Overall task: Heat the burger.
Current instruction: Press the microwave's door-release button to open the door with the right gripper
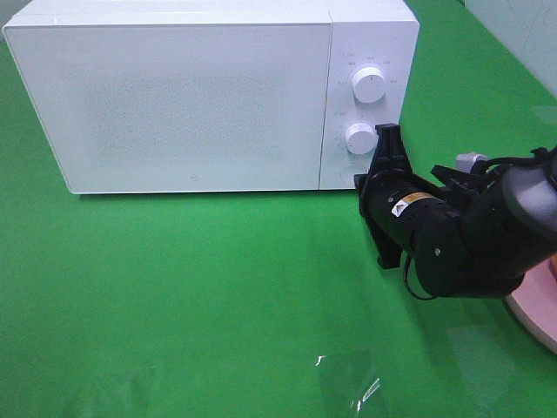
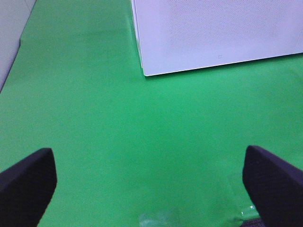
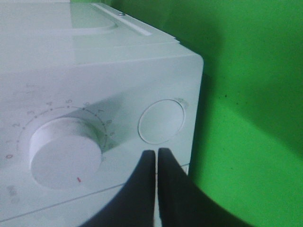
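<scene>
A green table [image 1: 218, 287] bears a white microwave [image 1: 174, 104] and pink plate [image 1: 540, 315].

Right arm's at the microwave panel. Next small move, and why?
Probably ease the shut right end effector onto the round white push button and press: its tips sit right beside the button's edge, and the white microwave's door is closed.

place: robot lab bench | cues: green cloth [image 1: 218, 287], white microwave [image 1: 174, 104]
</scene>
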Robot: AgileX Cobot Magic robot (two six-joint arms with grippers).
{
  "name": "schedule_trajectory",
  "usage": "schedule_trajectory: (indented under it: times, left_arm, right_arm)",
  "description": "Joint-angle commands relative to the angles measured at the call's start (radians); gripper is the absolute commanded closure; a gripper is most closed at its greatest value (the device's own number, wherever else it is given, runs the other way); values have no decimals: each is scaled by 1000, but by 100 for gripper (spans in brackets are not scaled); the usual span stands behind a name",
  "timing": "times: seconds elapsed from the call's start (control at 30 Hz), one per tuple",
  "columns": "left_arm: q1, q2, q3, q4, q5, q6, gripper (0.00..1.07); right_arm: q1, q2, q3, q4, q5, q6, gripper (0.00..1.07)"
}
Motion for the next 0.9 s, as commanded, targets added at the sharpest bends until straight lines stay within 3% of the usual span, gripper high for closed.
schedule_trajectory:
  times: [0.03, 0.47, 0.9]
  left_arm:
    - [-6, -20, 2, -5, -2, -6, 7]
    - [-6, -20, 2, -5, -2, -6, 7]
    - [-6, -20, 2, -5, -2, -6, 7]
  right_arm:
    - [-16, 19, -29, -32, 11, 7, 107]
    - [-49, 108, -119, -25, 34, 10, 107]
    - [-60, 108, -129, 5, 17, -6, 107]
